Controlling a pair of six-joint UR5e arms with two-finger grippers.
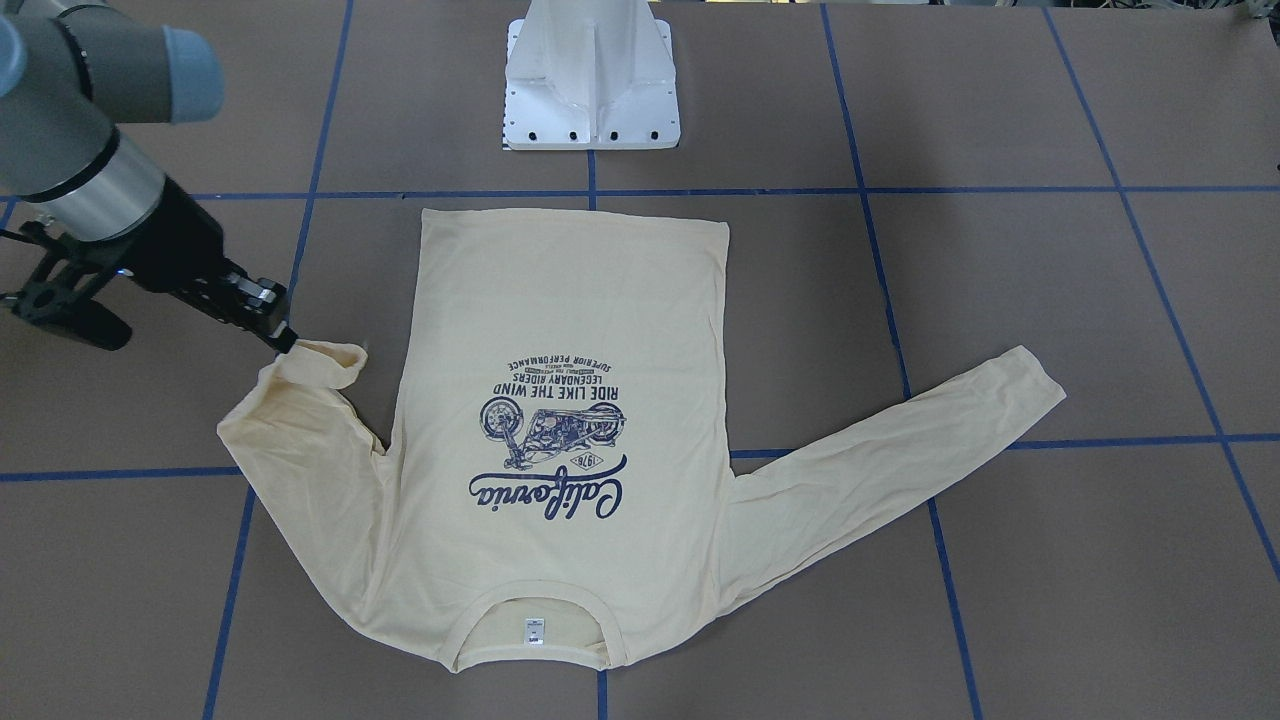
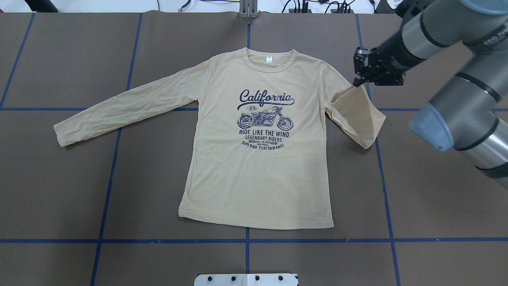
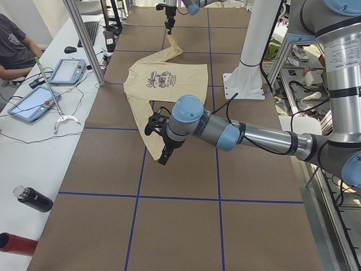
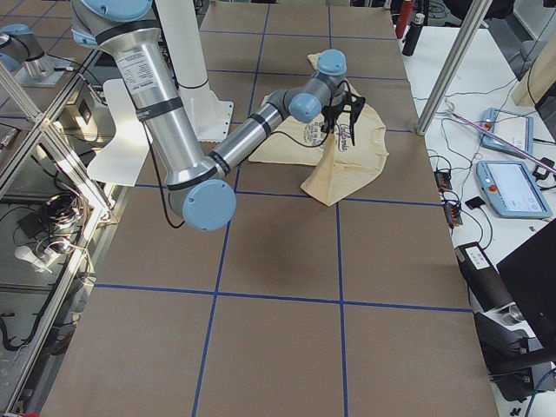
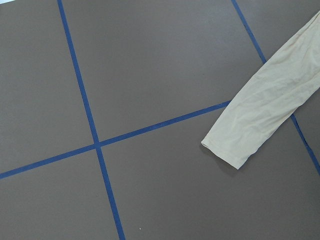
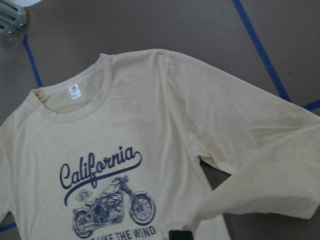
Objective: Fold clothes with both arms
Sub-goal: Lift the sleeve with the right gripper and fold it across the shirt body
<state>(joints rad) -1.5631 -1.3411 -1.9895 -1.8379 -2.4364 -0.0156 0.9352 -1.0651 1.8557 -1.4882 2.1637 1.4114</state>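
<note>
Left hand [image 3: 164, 152], black, two-finger, hovers over the brown blue-taped worktop [image 2: 59, 178] by the flat left sleeve [image 2: 127, 105]; it is wide open. Mid-worktop, the pale yellow thin-fabric long-sleeved T-shirt [image 2: 254, 178] lies flat, print up. Right hand [image 2: 358, 82] is pinched closed on the right sleeve [image 2: 355, 115] cuff, which is lifted and doubled inward. Judgement: first fold begun; left sleeve and body folds remain. The right hand's fingertips are in plain view.

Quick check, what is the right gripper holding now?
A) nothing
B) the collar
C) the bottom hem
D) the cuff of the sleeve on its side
D: the right gripper pinches the cuff, with that sleeve lifted and doubled back on itself.
</note>
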